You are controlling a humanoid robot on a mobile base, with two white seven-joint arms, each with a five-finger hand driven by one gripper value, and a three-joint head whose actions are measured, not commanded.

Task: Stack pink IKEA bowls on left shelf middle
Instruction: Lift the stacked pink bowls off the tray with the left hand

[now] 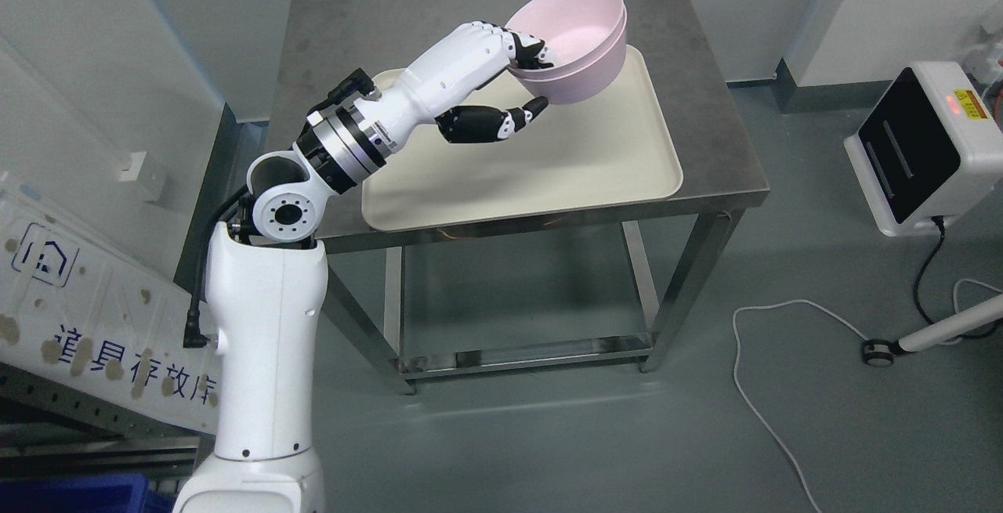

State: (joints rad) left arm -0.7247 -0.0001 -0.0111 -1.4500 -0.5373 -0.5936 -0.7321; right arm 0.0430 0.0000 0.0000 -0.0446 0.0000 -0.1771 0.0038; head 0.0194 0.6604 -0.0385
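The left hand (513, 82), glossy white shell with black jointed fingers (531, 52), is clamped on the rim of the pink bowls (576, 43): fingers hooked inside, thumb under the outer wall. The bowls are smooth, matte, round plastic, two nested, tilted and lifted above the far corner of a cream rounded-rectangle tray (548, 168). The tray lies flat on a brushed stainless steel counter (376, 19) with square legs.
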